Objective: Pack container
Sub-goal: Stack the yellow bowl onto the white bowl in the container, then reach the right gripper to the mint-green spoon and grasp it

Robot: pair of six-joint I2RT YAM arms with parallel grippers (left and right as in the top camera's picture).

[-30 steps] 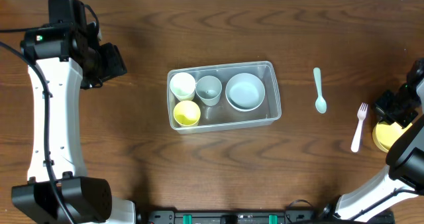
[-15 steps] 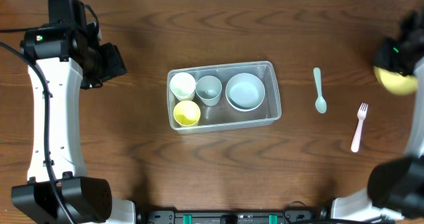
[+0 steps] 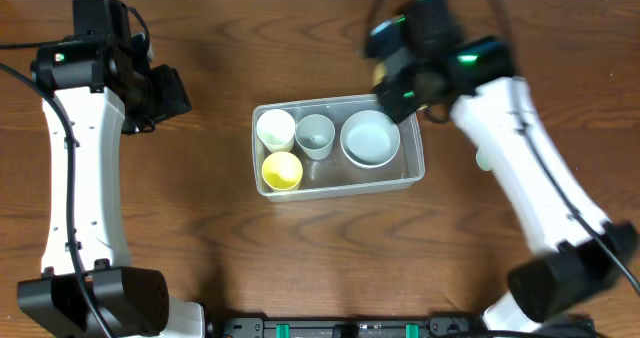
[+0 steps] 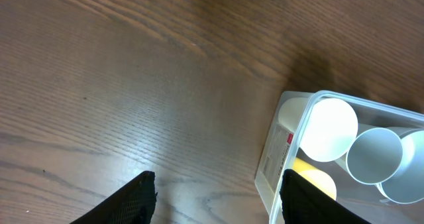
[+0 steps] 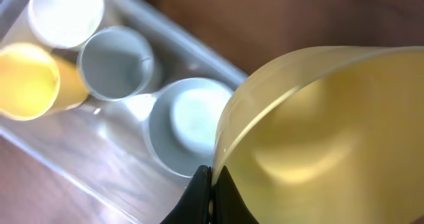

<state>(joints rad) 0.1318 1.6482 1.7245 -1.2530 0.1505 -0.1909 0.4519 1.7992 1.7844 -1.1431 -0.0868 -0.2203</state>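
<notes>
The clear container (image 3: 417,170) sits mid-table and holds a white cup (image 3: 275,129), a grey cup (image 3: 315,135), a yellow cup (image 3: 282,170) and a pale bowl (image 3: 370,138). My right gripper (image 5: 212,184) is shut on the rim of a yellow bowl (image 5: 324,138), held above the container's (image 5: 86,164) right end, over the pale bowl (image 5: 189,124). In the overhead view the right gripper (image 3: 398,83) is motion-blurred at the container's back right corner. My left gripper (image 4: 218,204) is open and empty over bare table, left of the container (image 4: 275,159); it also shows overhead (image 3: 170,93).
A pale green spoon (image 3: 483,160) lies right of the container, mostly covered by the right arm. The wooden table (image 3: 200,238) shows all around.
The right arm has swung from the far right edge of the table leftwards to the container, carrying the yellow bowl. The left arm has not moved.
</notes>
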